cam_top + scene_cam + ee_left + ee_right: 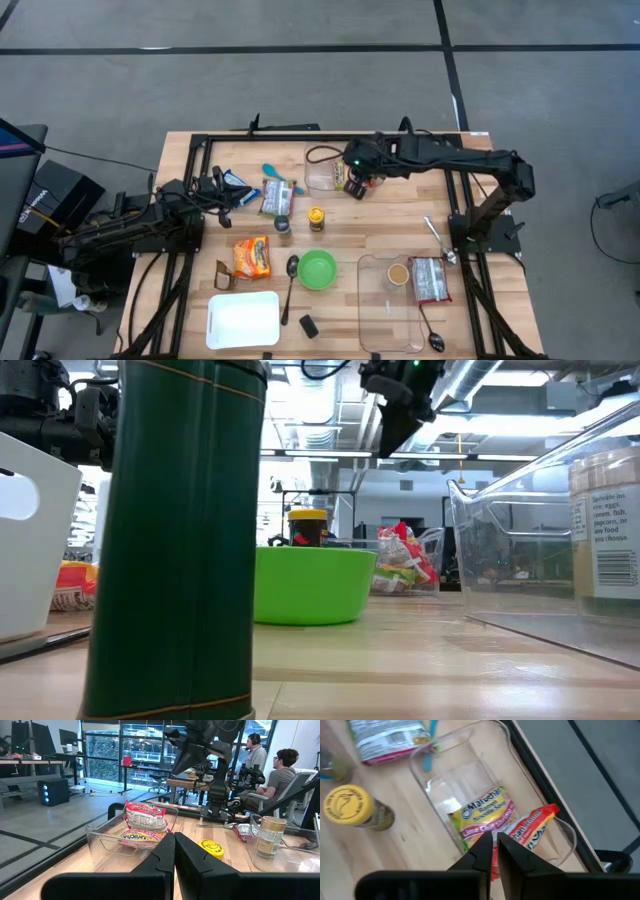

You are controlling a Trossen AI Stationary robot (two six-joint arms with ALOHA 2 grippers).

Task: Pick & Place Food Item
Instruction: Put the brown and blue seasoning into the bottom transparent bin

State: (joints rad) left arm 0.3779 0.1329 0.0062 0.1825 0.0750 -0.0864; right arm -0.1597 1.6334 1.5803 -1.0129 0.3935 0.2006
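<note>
Right gripper [493, 851] fingers nearly pressed together over clear plastic container [470, 775] at table's far edge, empty, well above red ramen packet [532, 831]; second Maruchan packet [482, 817] lies flat inside beside it; yellow-lidded jar [350, 806] stands nearby; left gripper [174, 851] closed, empty, waiting at table's left.

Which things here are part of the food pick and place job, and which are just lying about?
In the job: right gripper, over the ramen packets in the small clear bin.

Lying about: yellow-lidded jar, green bowl, white tray, spoon, large clear bin, left gripper parked at the table's left.
</note>
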